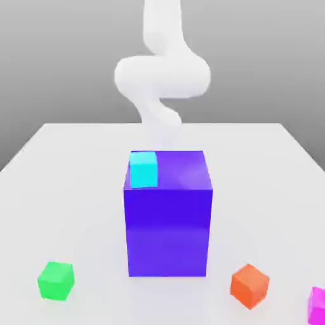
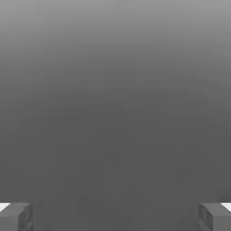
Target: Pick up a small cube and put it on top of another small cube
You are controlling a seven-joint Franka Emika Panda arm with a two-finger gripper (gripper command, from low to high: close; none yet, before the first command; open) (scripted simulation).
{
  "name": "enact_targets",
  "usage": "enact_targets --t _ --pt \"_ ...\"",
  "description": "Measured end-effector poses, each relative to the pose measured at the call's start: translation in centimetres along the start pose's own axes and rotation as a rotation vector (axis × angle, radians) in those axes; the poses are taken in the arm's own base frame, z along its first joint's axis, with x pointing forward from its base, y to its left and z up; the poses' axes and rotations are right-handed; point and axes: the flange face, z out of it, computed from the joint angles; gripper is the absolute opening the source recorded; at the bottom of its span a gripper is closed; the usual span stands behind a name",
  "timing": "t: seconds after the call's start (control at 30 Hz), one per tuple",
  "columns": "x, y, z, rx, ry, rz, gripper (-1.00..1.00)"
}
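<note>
Claw [image 2: 115,217]: we saw its jaws wide apart, nothing between.
Big block [image 1: 168,232]: we judged a low reach risky, because it stood between the arm [image 1: 162,76] and the front cubes.
Cyan cube [image 1: 143,170]: we saw it on the block's top; a brush could have dropped it.
Green cube [image 1: 56,280]: we found it at the exterior view's left; off-centre release could have toppled our stack.
Orange cube [image 1: 249,286]: we risked bumping it near our target.
Magenta cube [image 1: 317,306]: we found it at the exterior view's right edge, on the table [image 1: 266,209].
</note>
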Motion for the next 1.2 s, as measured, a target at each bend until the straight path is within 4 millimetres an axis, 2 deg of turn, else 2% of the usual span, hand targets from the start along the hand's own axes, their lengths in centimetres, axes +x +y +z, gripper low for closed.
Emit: enact_targets --t 0.17,0.33,0.53,0.67,0.83,1.0,1.13,1.17,1.2 --pt "-2.4 -3.0 8.5 -0.049 -0.118 -0.171 0.0" --pt "-6.5 -5.3 16.6 -0.085 -0.236 -0.341 0.0" --pt "-13.4 -7.0 25.7 -0.116 -0.38 -0.549 0.0" --pt "-19.7 -7.6 31.0 -0.122 -0.483 -0.702 0.0" --pt "-27.0 -6.3 37.3 -0.137 -0.607 -0.864 0.0" --pt "-35.5 -4.0 42.4 -0.139 -0.737 -1.033 0.0" --pt "-39.6 -1.4 46.7 -0.137 -0.765 -1.069 0.0" --pt "-40.3 -0.8 47.7 -0.137 -0.766 -1.07 -1.0" --pt "-40.3 -0.8 47.7 -0.137 -0.766 -1.07 -1.0"
